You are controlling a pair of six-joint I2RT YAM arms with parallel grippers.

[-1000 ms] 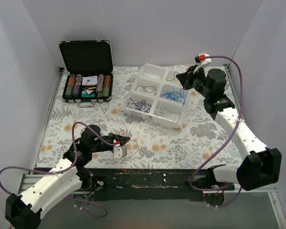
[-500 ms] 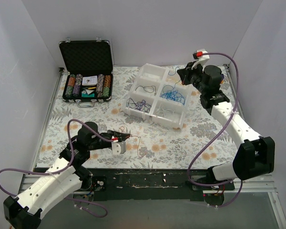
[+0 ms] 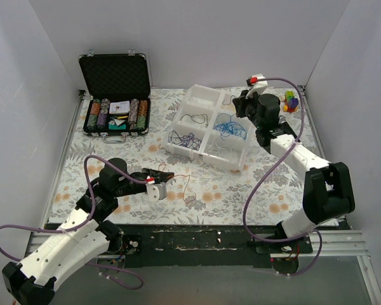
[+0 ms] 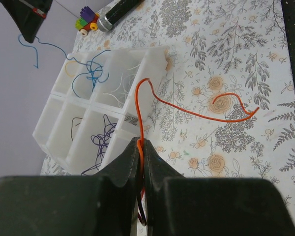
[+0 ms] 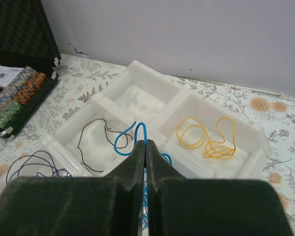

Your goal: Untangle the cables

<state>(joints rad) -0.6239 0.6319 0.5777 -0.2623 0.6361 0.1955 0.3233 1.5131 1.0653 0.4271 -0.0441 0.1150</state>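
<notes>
The left hand [image 4: 141, 142] is closed on one end of an orange cable [image 4: 139, 129]. It holds that end well above the desk [image 3: 241, 190], in front of the white divided tray [image 3: 236, 162]. The rest of the wire arcs up from the fingers and trails loosely across the flowered cloth. It touches no other wire, so it looks free of any tangle and ready to be carried to a compartment. The right hand [image 5: 142, 143] is closed just as tightly on a blue cable [image 5: 140, 124], gripping it where a small loop stands up between the fingertips. It hangs over the far right of the tray, above the compartment that already holds a bundle of blue wire. This is probably so that the strand can be dropped in with its own colour. The tray seems to be the sorting place. A yellow cable [image 5: 206, 140] lies in one section, a black cable [image 5: 96, 147] in another and a purple cable [image 5: 32, 164] in a third, each kept apart from the others. An open case [image 3: 114, 95] of chips sits well away at the far left, out of both arms' working area.
</notes>
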